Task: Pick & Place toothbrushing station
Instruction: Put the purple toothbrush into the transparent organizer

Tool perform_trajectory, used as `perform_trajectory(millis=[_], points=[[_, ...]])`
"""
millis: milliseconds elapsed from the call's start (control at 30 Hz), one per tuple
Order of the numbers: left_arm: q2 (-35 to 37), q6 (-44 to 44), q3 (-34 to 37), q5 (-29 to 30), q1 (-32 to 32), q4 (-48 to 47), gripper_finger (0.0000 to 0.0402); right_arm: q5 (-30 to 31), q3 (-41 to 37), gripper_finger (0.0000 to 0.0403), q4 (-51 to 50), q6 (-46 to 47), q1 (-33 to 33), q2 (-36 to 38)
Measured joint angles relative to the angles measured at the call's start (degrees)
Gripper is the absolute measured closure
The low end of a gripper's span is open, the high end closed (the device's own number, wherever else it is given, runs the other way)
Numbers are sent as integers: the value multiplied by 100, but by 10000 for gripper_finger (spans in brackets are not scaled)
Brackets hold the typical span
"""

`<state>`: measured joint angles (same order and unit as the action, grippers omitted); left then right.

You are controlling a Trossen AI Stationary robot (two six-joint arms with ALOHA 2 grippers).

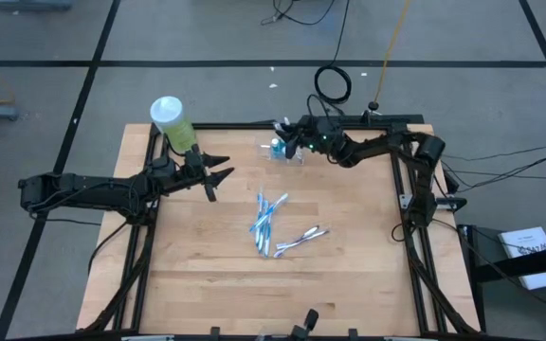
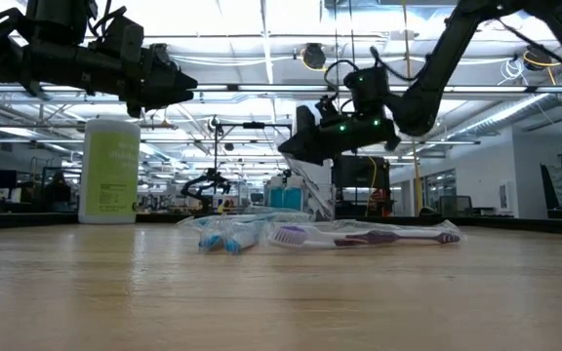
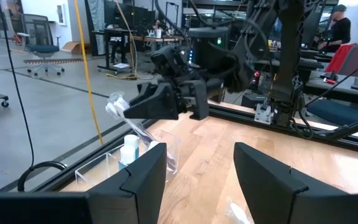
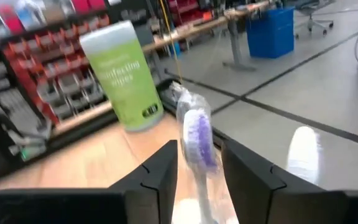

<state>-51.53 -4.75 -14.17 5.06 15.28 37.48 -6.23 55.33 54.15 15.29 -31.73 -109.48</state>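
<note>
On table [image 1: 197, 275], several wrapped toothbrushes [image 1: 268, 225]

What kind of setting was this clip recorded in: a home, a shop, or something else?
Most likely a large robotics lab or workshop, not a home. Past the wooden table are a bare grey floor with dark tape lines, rows of ceiling strip lights, and desks with office chairs.
</note>
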Motion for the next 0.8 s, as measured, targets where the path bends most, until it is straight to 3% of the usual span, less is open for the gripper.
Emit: perform_trajectory(millis=[300,467,600,800], points=[[0,0,0,0,-2,0,206,320,0,269,-2027,-940,122,1067],[0,0,0,-1,-2,2,206,404,9,235,-2164,-1035,289,1163],[1,0,0,-1,0,1,206,952,8,207,-2383,-969,302,1094],[0,0,0,-1,-1,1,206,922,10,197,-2363,-866,301,988]])
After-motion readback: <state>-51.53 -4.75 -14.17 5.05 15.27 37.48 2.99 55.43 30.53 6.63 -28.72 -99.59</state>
